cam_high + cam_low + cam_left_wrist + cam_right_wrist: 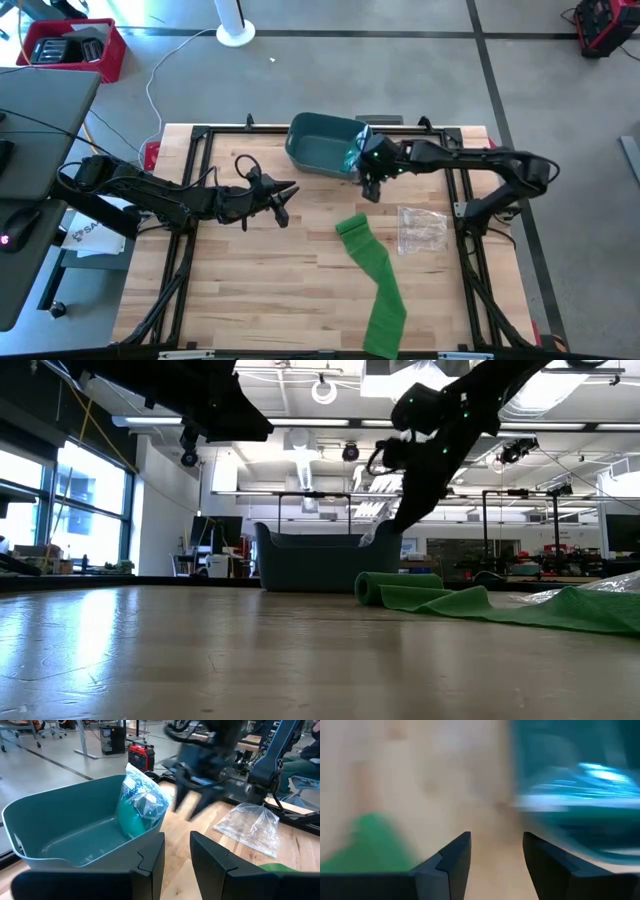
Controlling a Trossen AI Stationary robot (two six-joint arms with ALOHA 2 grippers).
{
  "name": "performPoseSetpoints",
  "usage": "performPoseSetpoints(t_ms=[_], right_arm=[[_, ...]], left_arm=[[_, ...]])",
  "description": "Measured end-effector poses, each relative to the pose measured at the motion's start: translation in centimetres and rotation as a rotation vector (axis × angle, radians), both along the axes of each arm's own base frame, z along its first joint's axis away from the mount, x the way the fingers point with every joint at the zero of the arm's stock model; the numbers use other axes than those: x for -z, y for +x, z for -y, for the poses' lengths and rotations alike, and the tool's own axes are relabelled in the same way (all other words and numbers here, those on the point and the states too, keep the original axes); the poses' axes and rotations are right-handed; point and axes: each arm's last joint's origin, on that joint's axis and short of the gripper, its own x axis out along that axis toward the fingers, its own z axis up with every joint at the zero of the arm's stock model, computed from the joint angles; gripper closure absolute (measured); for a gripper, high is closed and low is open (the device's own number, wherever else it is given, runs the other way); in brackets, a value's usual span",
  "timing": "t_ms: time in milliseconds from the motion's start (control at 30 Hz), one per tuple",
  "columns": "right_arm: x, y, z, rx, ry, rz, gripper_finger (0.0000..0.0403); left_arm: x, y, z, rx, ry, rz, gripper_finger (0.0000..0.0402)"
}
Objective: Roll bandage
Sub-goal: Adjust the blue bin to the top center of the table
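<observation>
Right now the green bandage (pixel 375 280) lies on the wooden table (pixel 260 290) in a long loose strip, its far end rolled into a short coil (pixel 378 588) that sits nearest the teal bin (pixel 322 146); the flat tail runs away from the bin toward the table's front edge. A clear plastic bag (pixel 421 229) lies just beside the coiled end, on the side of the right arm.

The right gripper (pixel 371 190) hangs in the air between the bin and the coil — close to the bin's near corner, above the wood, touching neither. Its jaws stand apart with nothing between them.

The left gripper (pixel 283 197) hovers near the bin's other near corner, well apart from the bandage, its fingers (pixel 150 857) also parted around empty space.

Inside the bin, a clear packet with teal contents (pixel 139 806) leans against the wall closest to the right gripper.
</observation>
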Motion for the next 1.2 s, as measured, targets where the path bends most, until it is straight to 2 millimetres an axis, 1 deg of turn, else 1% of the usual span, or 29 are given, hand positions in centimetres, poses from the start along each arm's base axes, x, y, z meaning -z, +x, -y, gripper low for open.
performPoseSetpoints(t_ms=[133, 200, 267, 367, 500, 600, 767, 867, 1000, 1100, 1200], right_arm=[[0.1, -0.2, 1.6, 0.188, -0.151, -0.034, 0.0231], [0.0, -0.5, 2.1, 0.249, -0.200, -0.052, 0.0231], [0.0, -0.7, 2.6, 0.273, -0.217, -0.062, 0.0231], [0.1, -0.9, 2.7, 0.270, -0.200, -0.071, 0.0231], [0.0, -0.8, 1.6, 0.238, -0.183, -0.082, 0.0231], [-0.5, -0.8, 0.4, 0.204, -0.181, -0.086, 0.0231], [-2.0, -1.1, -2.0, 0.142, -0.175, -0.051, 0.0231], [-3.1, -1.3, -3.4, 0.107, -0.174, -0.011, 0.0231], [-4.0, -1.6, -4.9, 0.072, -0.169, 0.030, 0.0231], [-4.5, -1.9, -5.8, 0.053, -0.164, 0.042, 0.0231], [-4.6, -2.0, -6.3, 0.044, -0.154, 0.037, 0.0231]], left_arm=[[0.0, 0.0, 0.0, 0.000, 0.001, -0.006, 0.0314], [0.1, 0.0, 0.0, 0.000, 0.002, -0.013, 0.0314], [0.1, 0.0, 0.0, 0.000, 0.002, -0.014, 0.0314], [0.2, 0.0, 0.0, 0.000, 0.003, -0.022, 0.0314], [0.6, 0.0, 0.0, -0.004, -0.011, -0.044, 0.0314], [1.4, 0.2, 0.0, 0.027, -0.010, -0.108, 0.0314], [4.1, 1.9, -1.0, 0.104, -0.057, -0.205, 0.0314], [6.3, 3.0, -2.3, 0.039, -0.054, -0.256, 0.0314], [8.9, 3.6, -4.8, -0.085, -0.050, -0.343, 0.0314], [10.2, 3.7, -6.6, -0.148, -0.061, -0.370, 0.0314], [10.9, 3.7, -8.1, -0.187, -0.040, -0.390, 0.0314]])
